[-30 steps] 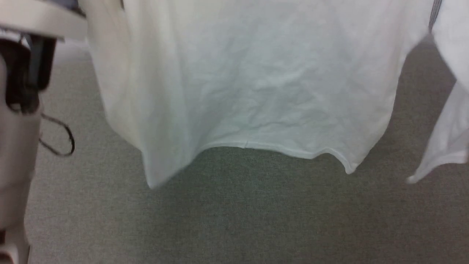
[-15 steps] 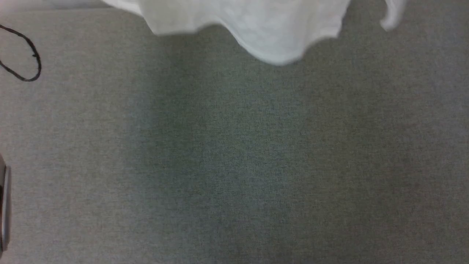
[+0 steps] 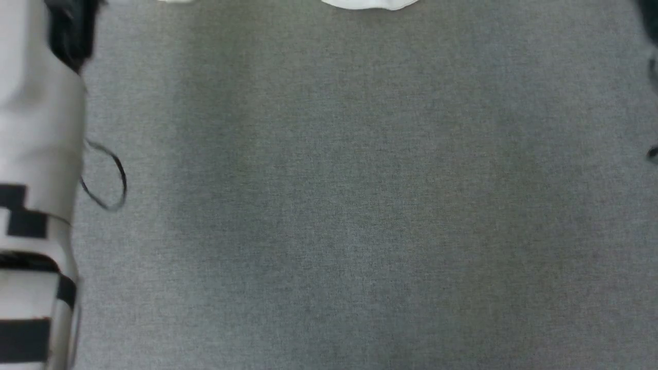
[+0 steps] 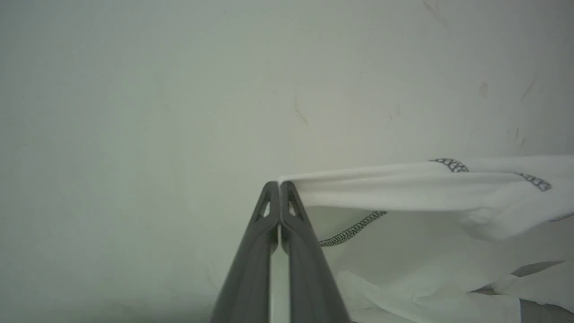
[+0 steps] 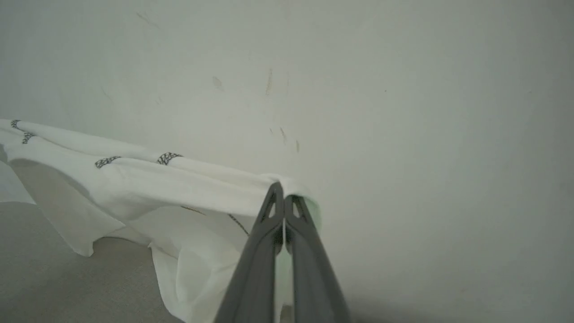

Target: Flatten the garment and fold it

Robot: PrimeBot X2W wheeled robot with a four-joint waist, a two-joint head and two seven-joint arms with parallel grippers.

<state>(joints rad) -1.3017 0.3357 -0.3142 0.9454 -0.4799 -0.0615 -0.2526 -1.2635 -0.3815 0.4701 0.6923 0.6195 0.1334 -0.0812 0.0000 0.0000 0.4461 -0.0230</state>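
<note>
White garment taut, ends clamped in left pincer, right pincer

pale forearm with black bands; dark grey tapered fingers.

Garment between left tool and right tool, above the floor — wall behind, cable loop at left.

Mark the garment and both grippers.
garment (image 4: 403,188), left wrist view, on the taut upper fold.
left gripper (image 4: 279,186), left wrist view, at the tips of the shut jaws.
right gripper (image 5: 283,188), right wrist view, at the tips of the shut jaws.
</note>
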